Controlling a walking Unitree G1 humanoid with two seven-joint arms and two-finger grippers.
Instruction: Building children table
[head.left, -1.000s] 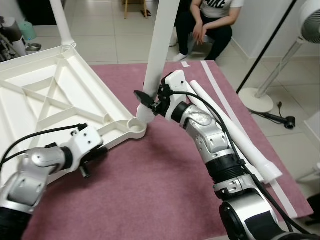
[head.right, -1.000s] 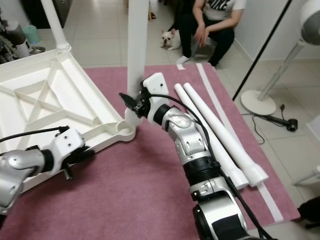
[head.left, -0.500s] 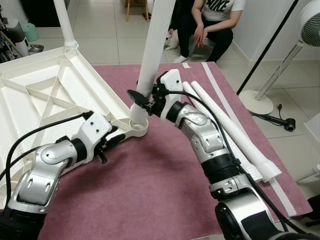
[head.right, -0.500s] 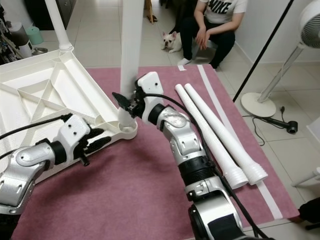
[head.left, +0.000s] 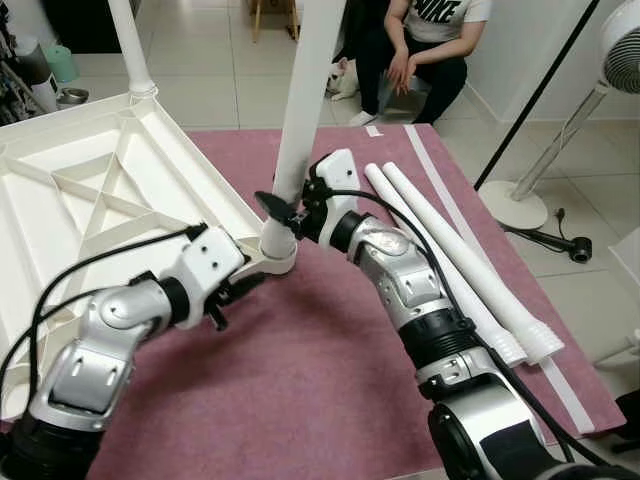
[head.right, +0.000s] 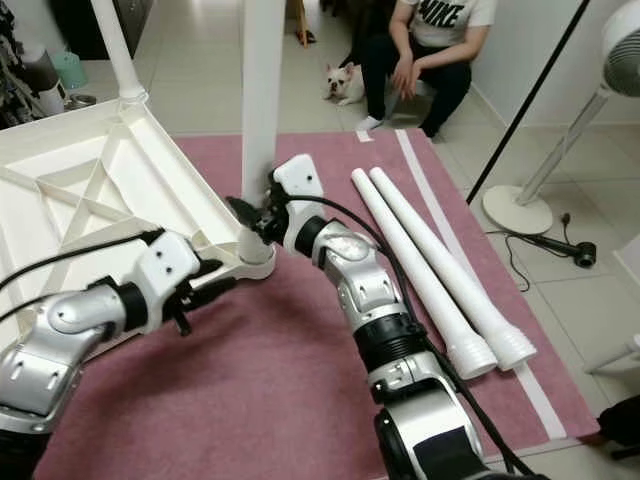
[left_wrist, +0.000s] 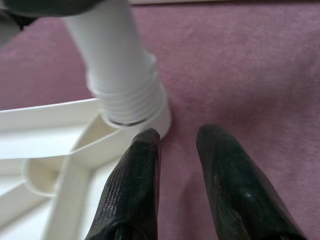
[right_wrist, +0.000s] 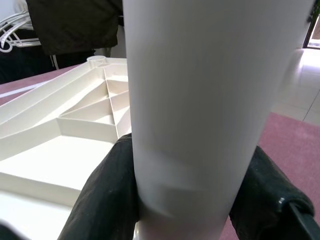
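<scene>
Underfoot: mauve carpet (head.left: 300, 400), pale floor tiles (head.left: 210, 90) at 12 o'clock.
Right claw (head.left: 283, 208): clamped on upright white plastic leg (head.left: 305, 100).
Left claw (head.left: 243, 287): fingers parted, empty, beside upturned white tabletop (head.left: 90, 210).

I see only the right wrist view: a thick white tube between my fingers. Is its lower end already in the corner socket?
Observer: The left wrist view shows the table leg with its threaded end entering the socket; several threads are exposed.
Operator: Where is the left gripper?
Observer: The left gripper is beside that corner, fingers apart, holding nothing.
Operator: Are more legs left?
Observer: Two loose legs lie on the rug.
</scene>
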